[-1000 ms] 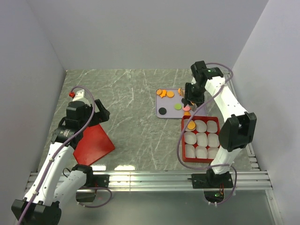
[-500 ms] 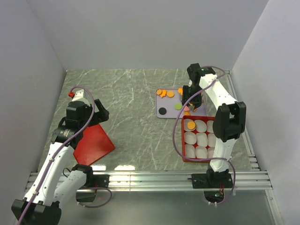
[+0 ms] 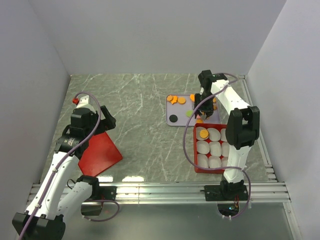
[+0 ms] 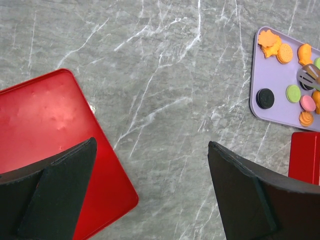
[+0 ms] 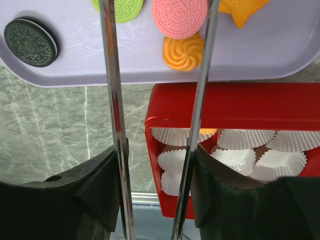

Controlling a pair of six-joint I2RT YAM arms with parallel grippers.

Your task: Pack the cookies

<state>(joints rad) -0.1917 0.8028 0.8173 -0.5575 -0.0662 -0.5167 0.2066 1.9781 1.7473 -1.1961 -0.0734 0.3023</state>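
The cookies (image 3: 175, 99) lie on a lavender tray (image 3: 172, 112): orange ones at the back, a black one (image 3: 173, 118), a green one (image 3: 189, 113). My right gripper (image 3: 204, 107) is shut on metal tongs (image 5: 112, 100) and hangs over the tray's near right edge. In the right wrist view the tong arms stand apart with a pink cookie (image 5: 179, 17) and an orange swirl cookie (image 5: 183, 52) between them; the tips are out of frame. One orange cookie (image 3: 203, 134) sits in a cup of the red box (image 3: 195, 150). My left gripper (image 3: 100, 120) is open and empty.
The red box holds several white paper cups (image 3: 215, 148) and sits just in front of the tray. A red square lid (image 3: 100, 152) lies flat at the left, under my left gripper (image 4: 152, 147). Grey walls close in the table on three sides.
My right arm has swung its elbow in and lowered the tongs over the tray's right end. The left arm has not moved.
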